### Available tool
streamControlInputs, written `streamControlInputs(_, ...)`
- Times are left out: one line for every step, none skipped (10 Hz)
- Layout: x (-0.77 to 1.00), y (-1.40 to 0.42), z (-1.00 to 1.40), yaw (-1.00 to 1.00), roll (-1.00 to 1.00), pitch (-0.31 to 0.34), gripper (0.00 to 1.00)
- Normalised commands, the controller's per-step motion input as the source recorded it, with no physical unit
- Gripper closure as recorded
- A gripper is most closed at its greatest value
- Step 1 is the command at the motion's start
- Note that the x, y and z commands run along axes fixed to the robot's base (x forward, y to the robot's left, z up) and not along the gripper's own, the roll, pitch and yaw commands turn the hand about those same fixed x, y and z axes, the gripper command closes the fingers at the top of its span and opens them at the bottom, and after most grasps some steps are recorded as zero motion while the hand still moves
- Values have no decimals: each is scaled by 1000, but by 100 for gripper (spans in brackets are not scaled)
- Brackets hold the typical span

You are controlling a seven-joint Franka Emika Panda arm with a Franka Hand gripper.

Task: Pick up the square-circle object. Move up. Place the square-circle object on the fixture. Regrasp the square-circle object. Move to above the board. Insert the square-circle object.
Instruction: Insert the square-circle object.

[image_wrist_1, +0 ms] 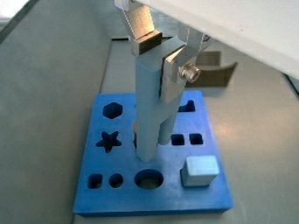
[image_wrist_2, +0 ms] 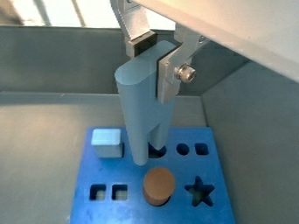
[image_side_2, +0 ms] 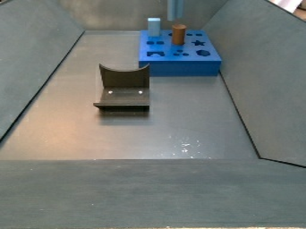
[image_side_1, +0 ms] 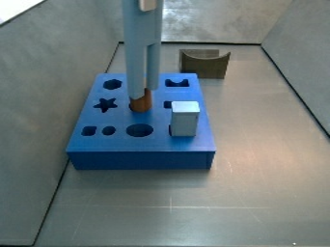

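Pincer (image_wrist_1: 163, 59) clenched on square-circle object (image_wrist_1: 152, 105), long axis vertical, lower end hanging in the air above board (image_wrist_1: 100, 197) at counter's far end.

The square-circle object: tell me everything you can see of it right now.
The square-circle object is a long, slim, pale blue-grey peg of matte, plastic-looking material, standing upright over the board. Its top is clamped between the fingers of the gripper. Its lower end hangs clear above the board's top; it has not entered a hole. In a side view it hangs in front of the brown cylinder, hiding most of it.
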Motion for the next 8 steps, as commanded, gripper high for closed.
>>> streamControlInputs(-237, 0, -6, -883, 0, -36, 100)
streamControlInputs(-269, 0, -6, -889, 0, -16, 100)
streamControlInputs(-269, 0, -14, -891, 0, -11, 100)
streamControlInputs(-231, 0, -100, -911, 0, -13, 100)
streamControlInputs(-266, 0, -377, -860, -50, -66, 100)
streamControlInputs(-283, 0, -629, -797, -186, -160, 100)
streamControlInputs(-223, -9, -554, -806, -227, -180, 100)
streamControlInputs(-217, -9, -549, -800, -240, -170, 100)
